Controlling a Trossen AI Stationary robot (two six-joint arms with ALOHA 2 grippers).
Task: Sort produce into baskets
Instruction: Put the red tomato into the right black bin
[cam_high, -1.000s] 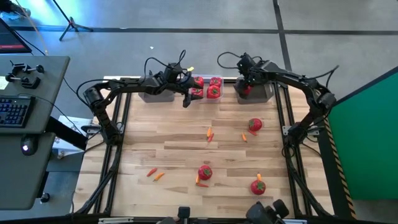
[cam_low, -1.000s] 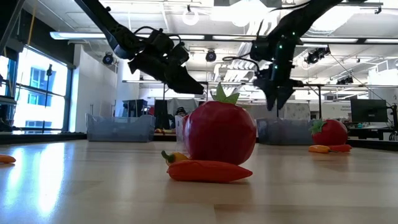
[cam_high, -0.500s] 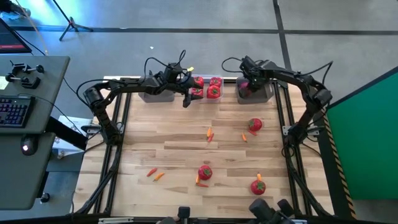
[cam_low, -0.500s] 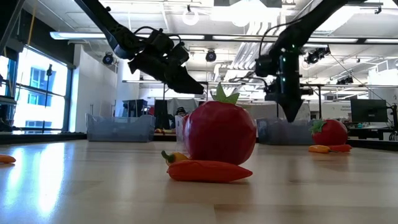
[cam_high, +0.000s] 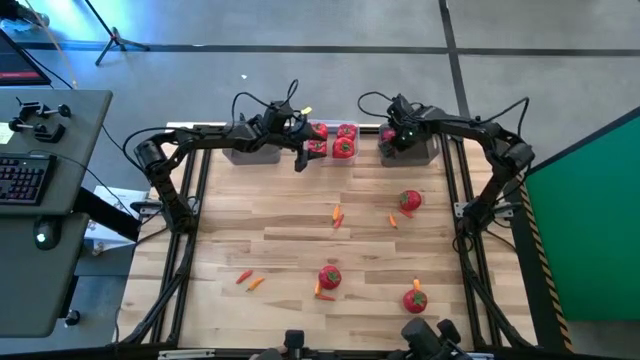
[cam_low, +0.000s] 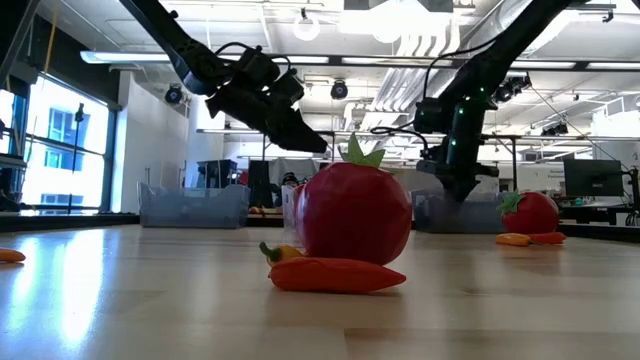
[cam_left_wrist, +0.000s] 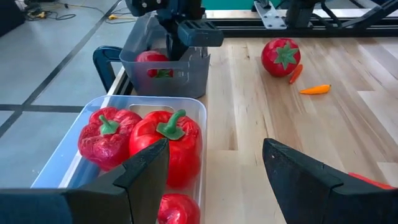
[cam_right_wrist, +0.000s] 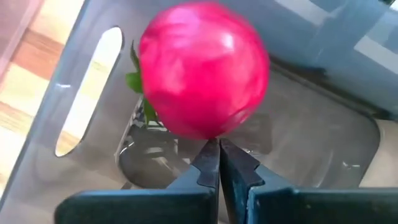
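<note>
Since a second ago the right end effector (cam_high: 398, 137) has dropped from above the right-hand grey basket (cam_high: 420, 152) into it, and its fingers have gone from parted to fully shut on nothing; a tomato (cam_right_wrist: 204, 76) lies loose on the basket floor just past the tips. The left end effector (cam_left_wrist: 214, 165) has not moved, hanging with fingers wide open over the near rim of the clear basket (cam_left_wrist: 202, 121), which holds red peppers (cam_left_wrist: 165, 140).

Judgement: a tomato drop-off is finishing. Next, the right arm should lift straight up clear of the basket walls, then go to the nearest tomato on the surface (cam_high: 409, 200).

Clearances: baskets sit along the far edge in a row, close together. Mid-surface is roomy; remaining small chili peppers lie in pairs or close to the tomatoes.
</note>
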